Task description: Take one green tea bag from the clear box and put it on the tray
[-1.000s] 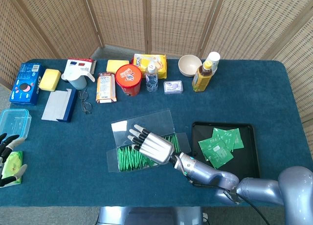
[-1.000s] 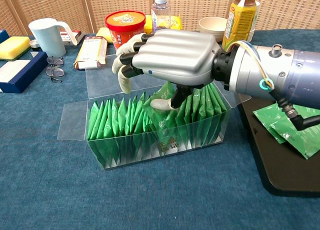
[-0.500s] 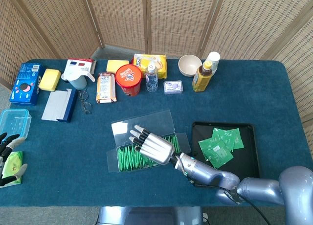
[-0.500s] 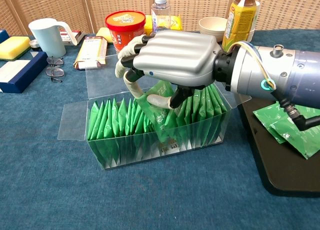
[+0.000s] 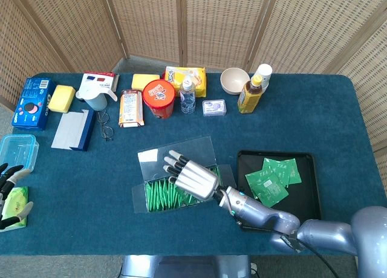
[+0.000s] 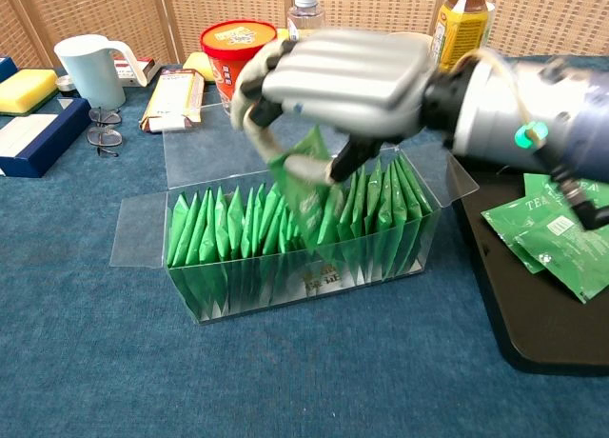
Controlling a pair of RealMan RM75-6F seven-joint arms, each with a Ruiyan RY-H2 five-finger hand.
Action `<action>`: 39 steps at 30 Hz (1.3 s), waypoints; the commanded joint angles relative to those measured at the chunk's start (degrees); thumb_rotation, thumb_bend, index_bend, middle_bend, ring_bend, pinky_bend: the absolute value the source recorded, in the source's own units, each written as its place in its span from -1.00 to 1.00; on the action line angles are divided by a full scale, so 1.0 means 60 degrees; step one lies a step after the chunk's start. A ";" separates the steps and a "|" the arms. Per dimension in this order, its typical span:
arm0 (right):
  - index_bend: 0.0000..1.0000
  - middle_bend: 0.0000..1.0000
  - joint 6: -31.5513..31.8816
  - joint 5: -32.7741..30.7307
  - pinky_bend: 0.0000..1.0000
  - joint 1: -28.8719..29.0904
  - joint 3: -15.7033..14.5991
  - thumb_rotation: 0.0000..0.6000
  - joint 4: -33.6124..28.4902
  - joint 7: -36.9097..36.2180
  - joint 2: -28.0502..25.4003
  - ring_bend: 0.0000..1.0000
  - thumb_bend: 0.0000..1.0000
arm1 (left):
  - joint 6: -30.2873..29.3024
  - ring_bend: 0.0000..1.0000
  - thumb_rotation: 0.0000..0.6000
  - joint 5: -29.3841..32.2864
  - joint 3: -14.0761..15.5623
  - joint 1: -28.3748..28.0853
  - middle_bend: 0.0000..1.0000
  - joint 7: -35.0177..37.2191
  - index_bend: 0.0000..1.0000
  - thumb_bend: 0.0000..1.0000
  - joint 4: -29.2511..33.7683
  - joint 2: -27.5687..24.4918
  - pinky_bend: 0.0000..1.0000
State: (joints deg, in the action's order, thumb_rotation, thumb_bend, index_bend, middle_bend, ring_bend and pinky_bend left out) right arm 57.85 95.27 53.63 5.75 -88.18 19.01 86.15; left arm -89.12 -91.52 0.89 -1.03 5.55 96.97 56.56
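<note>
Your right hand pinches one green tea bag, its lower end not yet clear of the row in the clear box; the tray lies to that hand's right, so carry it sideways

The right hand has a ribbed, silver-grey metallic back, black finger segments and pale cream fingertips. Behind it comes a black wrist ring, then a glossy silver forearm at the right of the chest view, carrying a small teal ring marking, thin yellow and white cables and a black cable. At the lower left edge of the head view, the left hand shows black fingers with pale tips
</note>
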 commanded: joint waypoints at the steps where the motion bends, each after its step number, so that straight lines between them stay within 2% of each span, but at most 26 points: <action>1: 0.34 -0.44 0.0481 0.0009 -0.76 -0.0299 0.0088 1.00 -0.0382 -0.0109 -0.0465 -0.71 0.05 | 0.0004 -0.97 1.00 -0.0004 0.0005 0.0000 -0.71 -0.0004 -0.64 -0.47 0.0009 0.0004 -0.50; 9: 0.34 -0.43 0.1741 0.0082 -0.76 -0.1217 0.0124 1.00 -0.1244 -0.0396 -0.1909 -0.70 0.05 | -0.0067 -0.97 1.00 -0.0085 0.0031 0.0030 -0.71 -0.0081 -0.64 -0.47 0.0111 0.0002 -0.50; 18: 0.32 -0.43 0.2514 -0.0004 -0.76 -0.2195 -0.0132 1.00 -0.1372 -0.0775 -0.2967 -0.70 0.05 | -0.0107 -0.97 1.00 -0.0236 0.0039 0.0000 -0.71 -0.0242 -0.64 -0.47 0.0293 -0.0037 -0.50; 33: 0.24 -0.45 0.2886 -0.0258 -0.76 -0.3549 -0.0875 1.00 -0.0003 -0.1865 -0.3221 -0.72 0.05 | -0.0135 -0.97 1.00 -0.0312 0.0062 0.0006 -0.71 -0.0530 -0.64 -0.47 0.0620 -0.0202 -0.50; 36: 0.15 -0.50 0.2903 -0.0382 -0.78 -0.3758 -0.0931 1.00 0.0277 -0.1983 -0.3208 -0.77 0.06 | -0.0162 -0.97 1.00 -0.0334 0.0072 0.0024 -0.71 -0.0608 -0.64 -0.47 0.0685 -0.0233 -0.50; 39: -0.01 -0.58 0.2900 -0.0482 -0.81 -0.3950 -0.0980 1.00 0.0475 -0.2096 -0.3199 -0.83 0.06 | -0.0198 -0.97 1.00 -0.0350 0.0082 0.0050 -0.71 -0.0678 -0.64 -0.47 0.0765 -0.0264 -0.50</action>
State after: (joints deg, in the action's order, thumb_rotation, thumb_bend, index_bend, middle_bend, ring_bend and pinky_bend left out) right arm 75.22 92.52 30.20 0.04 -85.60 6.69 66.91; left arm -90.27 -93.59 1.36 -0.78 1.55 101.50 55.02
